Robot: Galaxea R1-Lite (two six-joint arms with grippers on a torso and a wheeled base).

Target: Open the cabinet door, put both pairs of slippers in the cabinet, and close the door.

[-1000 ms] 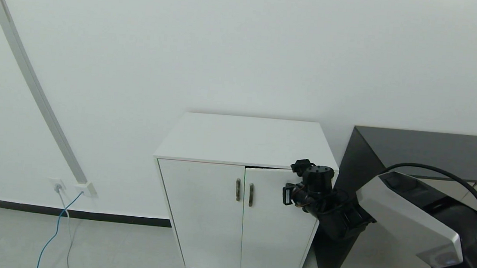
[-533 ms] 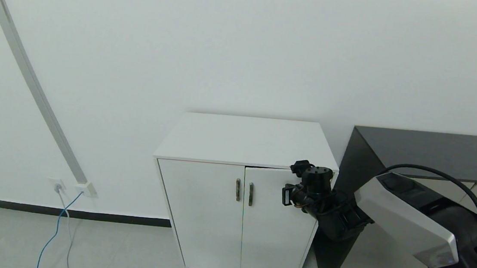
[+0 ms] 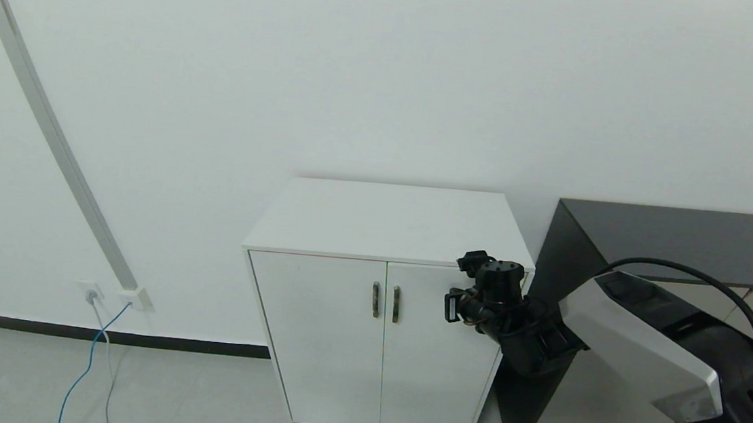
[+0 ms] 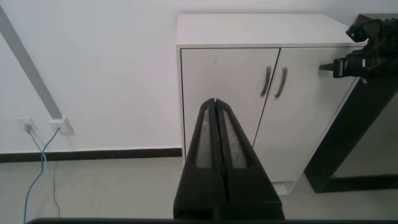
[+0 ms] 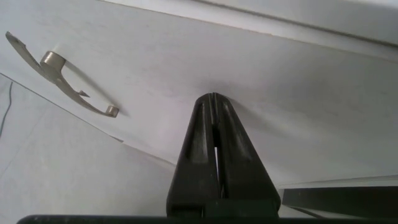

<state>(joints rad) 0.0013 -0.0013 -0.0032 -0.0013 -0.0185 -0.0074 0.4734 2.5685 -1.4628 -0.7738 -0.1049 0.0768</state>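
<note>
The white cabinet (image 3: 386,222) stands against the wall with both doors flush shut. Two metal handles (image 3: 386,302) sit side by side at the middle seam. My right gripper (image 5: 213,98) is shut, its tip pressed against the upper part of the right door (image 3: 434,373), to the right of that door's handle (image 5: 62,81). In the left wrist view, the right gripper (image 4: 324,66) touches the door near the cabinet's top right corner. My left gripper (image 4: 215,101) is shut on nothing and is held back from the cabinet, level with the left door (image 4: 221,87).
A black glossy table (image 3: 681,238) stands close to the cabinet's right side. A wall socket (image 3: 91,295) with a blue and a grey cable hanging to the floor is at the left, below a slanted white conduit (image 3: 50,121). Open floor lies before the cabinet.
The right door was slightly ajar, with a dark gap at its top; now it sits flush. My right gripper has pushed a little toward the cabinet with it.
</note>
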